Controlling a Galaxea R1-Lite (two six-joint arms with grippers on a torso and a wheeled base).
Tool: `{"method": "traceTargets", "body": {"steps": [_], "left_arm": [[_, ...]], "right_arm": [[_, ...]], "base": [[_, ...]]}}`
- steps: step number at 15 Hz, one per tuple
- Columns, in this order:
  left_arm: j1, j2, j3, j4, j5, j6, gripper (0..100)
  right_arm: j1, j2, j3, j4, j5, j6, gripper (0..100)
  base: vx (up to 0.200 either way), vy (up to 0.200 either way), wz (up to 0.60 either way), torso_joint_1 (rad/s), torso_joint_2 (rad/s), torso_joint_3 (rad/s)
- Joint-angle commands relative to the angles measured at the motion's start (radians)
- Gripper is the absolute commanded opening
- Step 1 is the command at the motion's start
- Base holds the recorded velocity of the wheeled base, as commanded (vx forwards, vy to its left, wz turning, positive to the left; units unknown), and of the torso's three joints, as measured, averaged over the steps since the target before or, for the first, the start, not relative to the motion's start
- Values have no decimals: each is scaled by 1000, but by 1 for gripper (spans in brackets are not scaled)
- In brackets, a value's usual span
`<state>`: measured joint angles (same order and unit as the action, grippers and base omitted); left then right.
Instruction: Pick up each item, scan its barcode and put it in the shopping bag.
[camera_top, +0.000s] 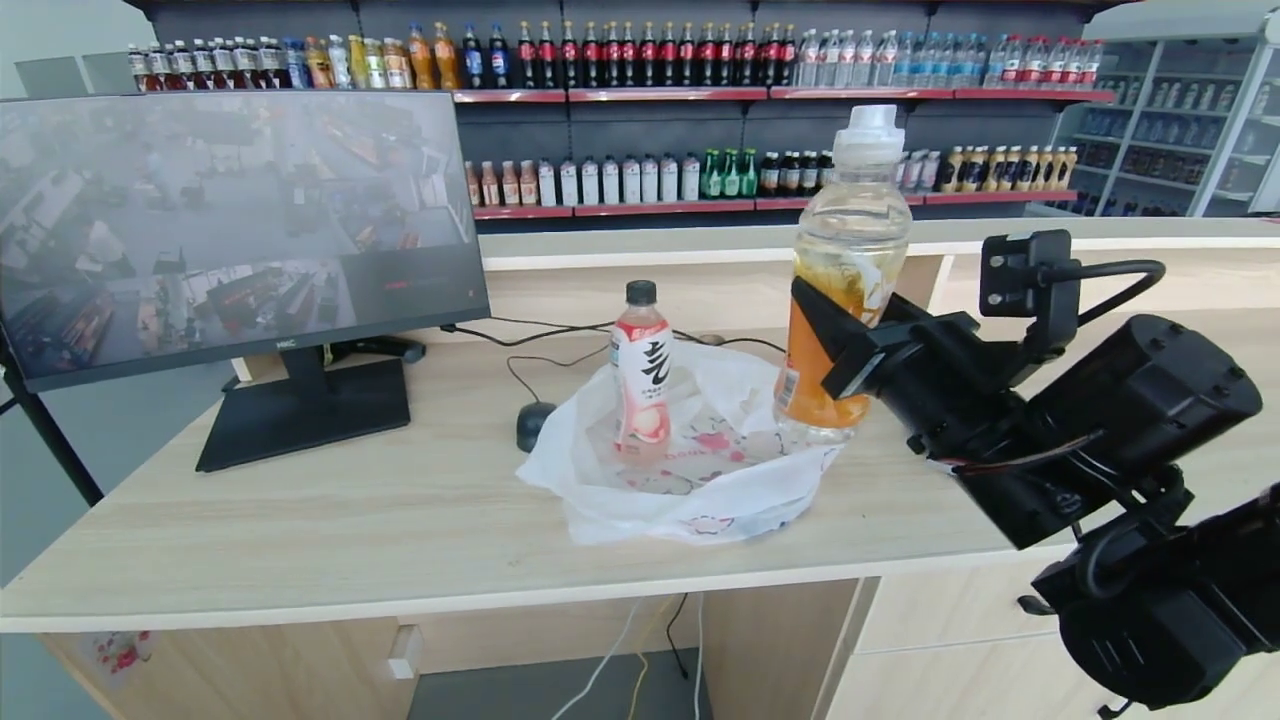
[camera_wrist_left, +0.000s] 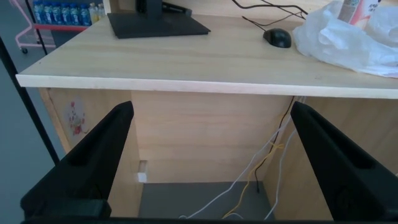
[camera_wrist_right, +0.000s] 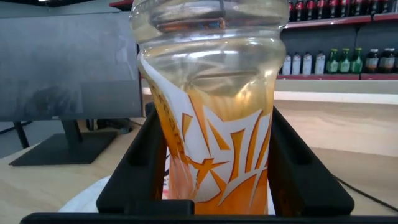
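Observation:
My right gripper (camera_top: 835, 345) is shut on a large orange-labelled bottle (camera_top: 845, 290) with a white cap, held upright in the air at the right edge of the white shopping bag (camera_top: 690, 480). Close up, that orange-labelled bottle (camera_wrist_right: 214, 124) sits between the black fingers (camera_wrist_right: 140, 162). A smaller pink-labelled bottle (camera_top: 640, 375) with a black cap stands upright inside the bag. My left gripper (camera_wrist_left: 208, 168) hangs open just off the counter's front edge, nothing between its fingers (camera_wrist_left: 99, 155). A corner of the shopping bag (camera_wrist_left: 345, 40) lies on the counter top.
A monitor (camera_top: 230, 220) on a black stand occupies the counter's left. A black mouse (camera_top: 533, 425) with its cable lies left of the bag. Cables (camera_wrist_left: 267, 168) hang under the counter (camera_wrist_left: 186, 68). Drink shelves (camera_top: 700, 60) stand behind.

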<state>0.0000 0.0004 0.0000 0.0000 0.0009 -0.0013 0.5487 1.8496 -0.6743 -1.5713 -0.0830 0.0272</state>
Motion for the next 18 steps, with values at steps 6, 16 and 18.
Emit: {"method": "traceTargets", "body": {"steps": [6, 16, 18], "left_arm": [[0, 0, 0, 0, 1, 0, 100], [0, 0, 0, 0, 1, 0, 100], [0, 0, 0, 0, 1, 0, 100]], "right_arm": [[33, 155, -73, 0, 3, 22, 0], [19, 319, -199, 0, 3, 23, 0], [-1, 349, -240, 0, 3, 23, 0]], "base": [[0, 0, 0, 0, 0, 0], [0, 0, 0, 0, 0, 0], [0, 0, 0, 0, 0, 0]]}}
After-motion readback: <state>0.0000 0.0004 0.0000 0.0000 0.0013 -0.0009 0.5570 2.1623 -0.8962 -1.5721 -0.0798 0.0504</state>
